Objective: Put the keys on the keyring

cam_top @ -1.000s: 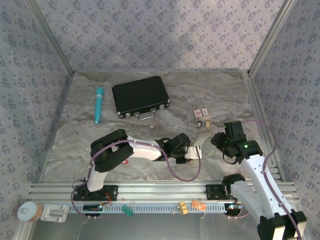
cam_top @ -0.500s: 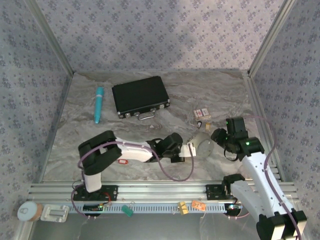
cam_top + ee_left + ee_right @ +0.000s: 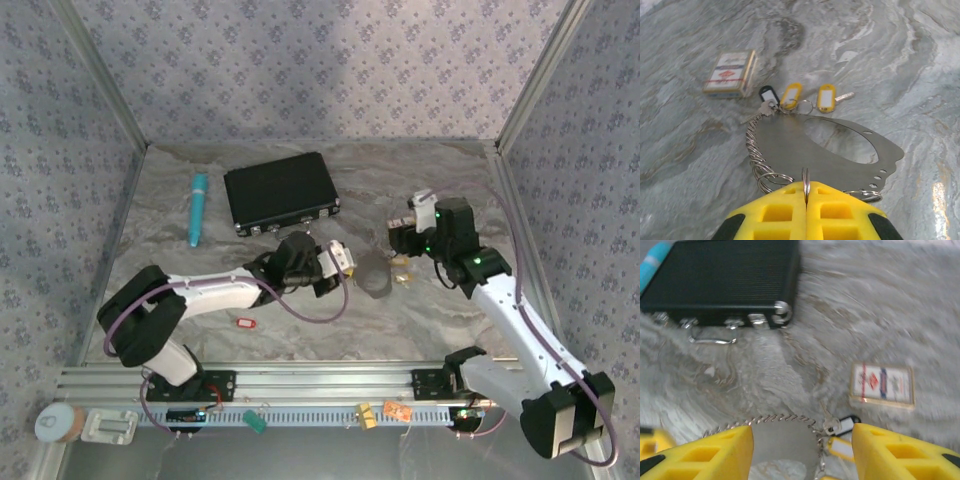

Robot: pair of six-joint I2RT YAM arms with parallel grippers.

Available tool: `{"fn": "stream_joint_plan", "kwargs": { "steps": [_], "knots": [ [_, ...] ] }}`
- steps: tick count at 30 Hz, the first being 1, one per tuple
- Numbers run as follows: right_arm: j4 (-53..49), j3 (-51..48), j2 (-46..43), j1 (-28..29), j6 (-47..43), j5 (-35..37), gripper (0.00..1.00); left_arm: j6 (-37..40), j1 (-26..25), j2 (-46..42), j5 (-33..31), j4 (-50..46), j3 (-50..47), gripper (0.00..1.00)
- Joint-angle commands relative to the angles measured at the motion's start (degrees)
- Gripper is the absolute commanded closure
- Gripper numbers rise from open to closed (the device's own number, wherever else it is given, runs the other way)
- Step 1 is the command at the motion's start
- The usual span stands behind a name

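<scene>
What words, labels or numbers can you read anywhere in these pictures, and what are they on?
No text can be read for certain.
On the card box: red and blue print, too small and blurred to read.
On the yellow key tags: pale label windows, no writing to be made out.
On the black key tag: the same.
On the red key tag: too small to tell.

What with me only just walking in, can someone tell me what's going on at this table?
The left gripper is shut on a thin ring at the near edge of the keyring, a flat metal plate. Three tagged keys sit at its far edge, seemingly attached. The right gripper hovers open above them, beside a card box, holding nothing. A red-tagged key lies apart on the table, not yet on.
</scene>
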Motion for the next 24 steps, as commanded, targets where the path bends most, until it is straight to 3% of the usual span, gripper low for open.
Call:
{"fn": "stream_joint_plan", "kwargs": {
  "steps": [1, 5, 11, 15, 19, 24],
  "knots": [
    [3.4, 2.2, 2.1, 4.5, -15.5, 0.6, 0.44, -5.5, 2.2, -3.2, 4.6, -2.0, -0.5, 1.0],
    [0.2, 4.6, 5.1, 7.8, -7.0, 2.4, 0.45, -15.0, 2.8, -4.6, 0.5, -4.8, 0.1, 1.0],
    [-9.1, 4.9, 3.8, 14.4, 15.5, 7.0, 0.49, -41.5, 1.8, -6.6, -11.0, -8.9, 0.6, 1.0],
    [-16.3, 4.2, 1.4, 17.1, 24.0, 10.3, 0.5, -54.2, 0.3, -8.4, -16.6, -14.0, 1.1, 1.0],
    [-18.2, 2.5, -0.1, 18.4, 28.9, 7.6, 0.5, -63.6, 0.3, -9.7, -17.2, -19.6, 3.1, 1.0],
    [-12.2, -1.6, -2.1, 20.1, 32.2, 2.6, 0.48, -73.7, 0.3, -11.0, -16.3, -25.6, 6.3, 1.0]
  ]
}}
